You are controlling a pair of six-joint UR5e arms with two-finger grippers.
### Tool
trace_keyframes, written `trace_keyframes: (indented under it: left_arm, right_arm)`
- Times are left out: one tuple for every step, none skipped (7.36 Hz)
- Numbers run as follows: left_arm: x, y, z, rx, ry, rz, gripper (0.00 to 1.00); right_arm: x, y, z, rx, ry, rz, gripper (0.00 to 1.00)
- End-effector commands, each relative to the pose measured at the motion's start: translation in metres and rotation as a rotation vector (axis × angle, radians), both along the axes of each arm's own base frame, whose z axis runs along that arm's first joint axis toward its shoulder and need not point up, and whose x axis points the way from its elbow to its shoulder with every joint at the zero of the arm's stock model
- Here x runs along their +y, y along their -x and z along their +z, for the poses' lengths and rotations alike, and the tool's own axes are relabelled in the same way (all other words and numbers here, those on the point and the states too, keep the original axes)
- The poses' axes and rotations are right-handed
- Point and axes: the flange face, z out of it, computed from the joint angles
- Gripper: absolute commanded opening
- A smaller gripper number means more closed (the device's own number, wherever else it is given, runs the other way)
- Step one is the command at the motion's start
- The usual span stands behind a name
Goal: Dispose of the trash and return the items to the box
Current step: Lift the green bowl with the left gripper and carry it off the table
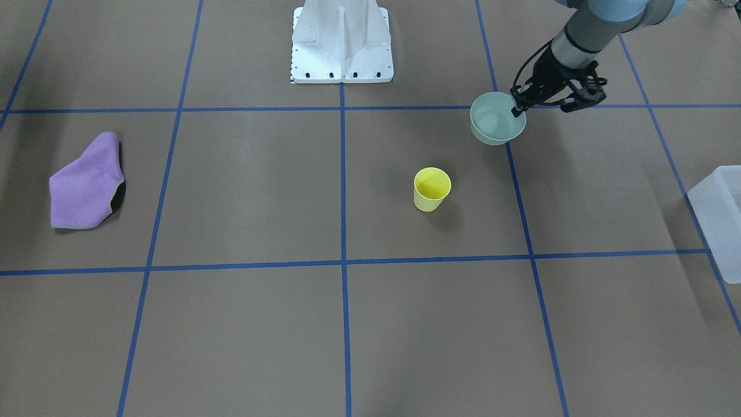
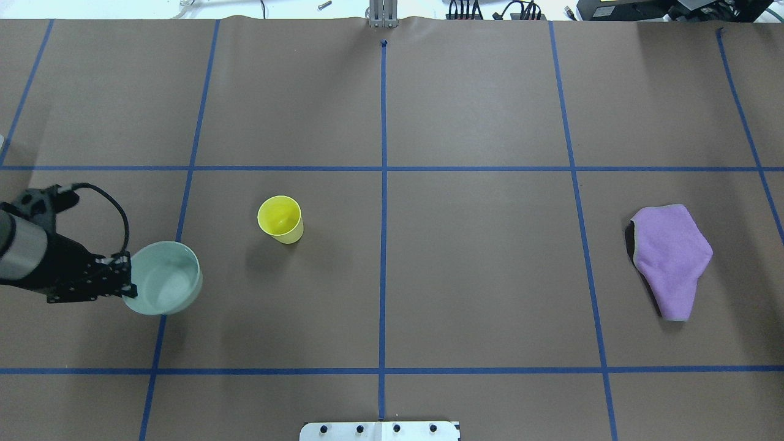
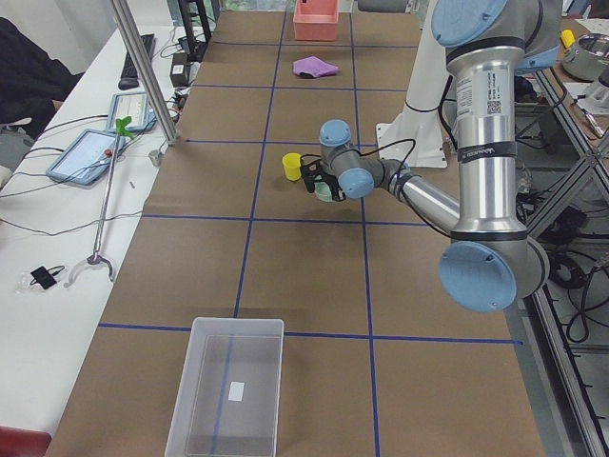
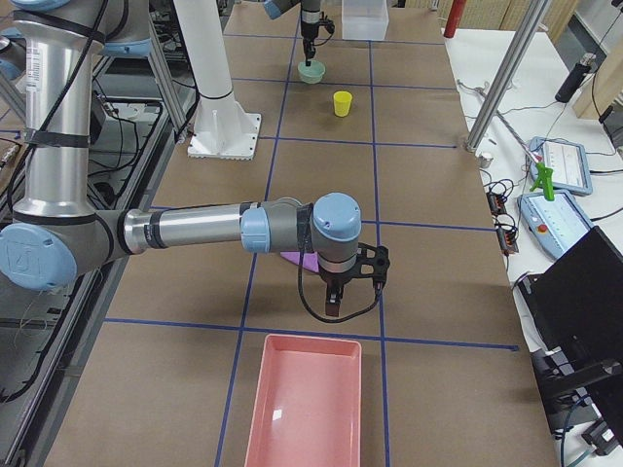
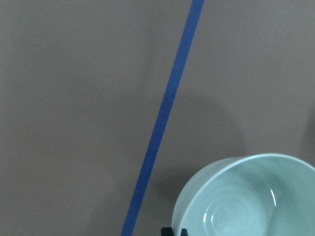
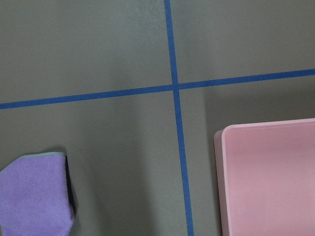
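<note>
The left tool (image 1: 516, 108) pinches the rim of the mint-green bowl (image 1: 495, 120), one finger inside the wall and one outside. This grip suits an open, thin-walled dish and keeps it level for carrying. The shadow cast beside the bowl in the left wrist view suggests it hangs well clear of the counter (image 1: 249, 191), though I cannot be sure. The left arm reaches out long and low from the robot's side, its wrist turned so the tool comes down onto the rim's near edge.

The yellow cup (image 1: 432, 189) stands upright near the bowl, apart from it and not yet handled. The box (image 1: 719, 223), a frosted translucent bin, sits well apart toward the counter's left end, so the bowl probably goes there.

The right tool (image 4: 331, 309) hangs pointing down between a purple cloth (image 4: 292, 259) and a pink tray (image 4: 304, 404). It is spread wide open.
</note>
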Motion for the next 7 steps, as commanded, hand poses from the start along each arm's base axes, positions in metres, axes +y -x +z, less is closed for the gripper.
trace_keyframes:
  left_arm:
    - [-0.056, 0.104, 0.016, 0.082, 0.131, -0.146, 0.00]
    - [-0.085, 0.168, 0.049, 0.098, 0.212, -0.275, 0.00]
    - [-0.100, 0.223, 0.088, 0.083, 0.282, -0.404, 0.00]
    - [-0.108, 0.264, 0.131, 0.058, 0.355, -0.508, 0.00]
    - [-0.109, 0.312, 0.166, 0.051, 0.394, -0.603, 0.00]
    - [-0.103, 0.347, 0.205, 0.014, 0.312, -0.584, 0.00]
    - [-0.089, 0.387, 0.259, -0.036, 0.202, -0.533, 0.00]
  right_arm:
    - [0.000, 0.001, 0.001, 0.001, 0.002, -0.001, 1.00]
    - [0.000, 0.001, 0.001, 0.001, 0.002, -0.002, 1.00]
    - [0.000, 0.002, 0.001, -0.001, 0.006, -0.001, 1.00]
    - [-0.002, 0.003, -0.002, 0.000, 0.010, 0.007, 1.00]
    - [-0.006, 0.004, -0.006, -0.001, 0.004, 0.008, 1.00]
    - [-0.007, 0.004, -0.008, -0.001, 0.001, 0.010, 1.00]
    - [-0.007, 0.006, -0.016, -0.002, -0.005, 0.016, 1.00]
